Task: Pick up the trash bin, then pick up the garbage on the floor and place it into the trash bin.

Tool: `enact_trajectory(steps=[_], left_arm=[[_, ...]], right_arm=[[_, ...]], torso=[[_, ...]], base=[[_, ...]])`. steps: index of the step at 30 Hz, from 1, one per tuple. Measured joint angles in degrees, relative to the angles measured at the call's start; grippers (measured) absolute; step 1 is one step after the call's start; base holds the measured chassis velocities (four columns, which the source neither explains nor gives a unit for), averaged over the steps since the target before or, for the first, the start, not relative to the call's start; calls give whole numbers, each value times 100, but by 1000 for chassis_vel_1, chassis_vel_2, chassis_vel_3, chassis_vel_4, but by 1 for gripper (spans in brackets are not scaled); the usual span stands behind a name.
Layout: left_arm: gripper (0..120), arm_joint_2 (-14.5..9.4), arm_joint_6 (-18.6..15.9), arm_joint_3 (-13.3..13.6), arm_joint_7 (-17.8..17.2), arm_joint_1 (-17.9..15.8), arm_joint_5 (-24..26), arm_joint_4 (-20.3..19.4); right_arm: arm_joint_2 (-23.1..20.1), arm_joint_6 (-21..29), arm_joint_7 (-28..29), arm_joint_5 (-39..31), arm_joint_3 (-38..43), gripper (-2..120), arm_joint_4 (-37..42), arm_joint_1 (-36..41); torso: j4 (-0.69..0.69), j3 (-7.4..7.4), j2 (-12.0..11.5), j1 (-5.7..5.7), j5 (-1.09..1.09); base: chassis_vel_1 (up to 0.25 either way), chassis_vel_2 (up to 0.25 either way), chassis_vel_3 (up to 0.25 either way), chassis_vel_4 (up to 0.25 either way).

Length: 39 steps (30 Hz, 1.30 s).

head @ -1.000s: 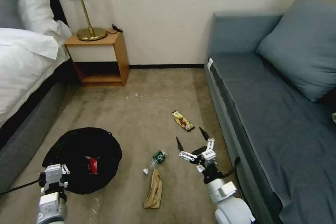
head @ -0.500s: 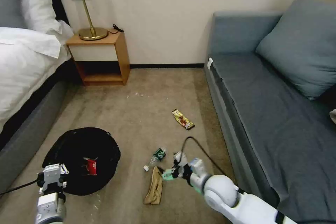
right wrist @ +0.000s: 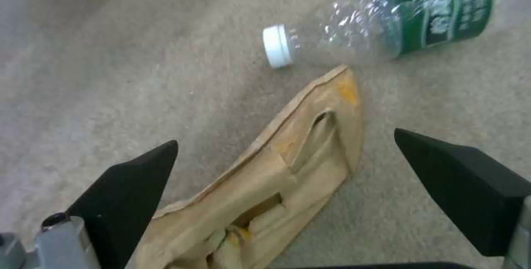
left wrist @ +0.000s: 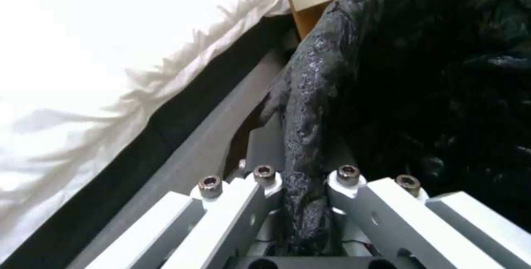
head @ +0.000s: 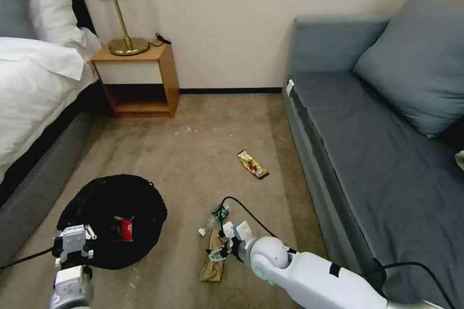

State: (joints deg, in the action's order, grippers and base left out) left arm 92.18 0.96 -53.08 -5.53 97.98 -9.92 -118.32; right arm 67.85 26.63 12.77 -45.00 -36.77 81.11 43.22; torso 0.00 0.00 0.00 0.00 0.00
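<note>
Nearby bottle (right wrist: pixel 387 24) crowds paper bag (right wrist: pixel 265 190) (touching).

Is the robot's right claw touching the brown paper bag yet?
Apart. In the right wrist view the open right gripper has a black finger on each side of the brown paper bag, with carpet between.

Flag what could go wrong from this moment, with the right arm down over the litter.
1. The right gripper is open with its fingers either side of the brown paper bag; the flat bag may crumple or slip out.
2. The clear bottle lies close by, so a finger could knock it rolling.
3. The left gripper pinches only the trash bin liner, which might tear.
</note>
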Motion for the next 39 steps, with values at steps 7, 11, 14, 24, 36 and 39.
enact_trajectory(steps=[7,11,14,24,36,39], left_arm=[[4,1,3,12,2,-19,-75,14],[4,1,18,-13,1,-22,-73,57],[4,0,33,-31,-1,-30,-58,101],[4,-3,44,-40,-16,-57,-14,162],[4,-4,46,20,-23,-82,-23,168],[4,-4,42,32,-22,-76,-31,168]], right_arm=[[332,-42,106,180,-6,100,-529,-17],[460,-74,65,253,20,100,-771,-13],[559,-83,28,352,44,95,-918,16],[506,-35,-19,595,139,59,-928,218],[199,-488,-548,939,467,17,-576,660],[119,-776,-622,962,556,4,-472,742]], torso=[[0,0,0,0,0],[0,0,0,0,0],[0,0,0,0,0],[0,0,0,0,0],[0,0,0,0,0],[0,0,0,0,1]], base=[[0,0,0,0],[0,0,0,0],[0,0,0,0],[0,0,0,0],[0,0,0,0],[0,0,0,0]])
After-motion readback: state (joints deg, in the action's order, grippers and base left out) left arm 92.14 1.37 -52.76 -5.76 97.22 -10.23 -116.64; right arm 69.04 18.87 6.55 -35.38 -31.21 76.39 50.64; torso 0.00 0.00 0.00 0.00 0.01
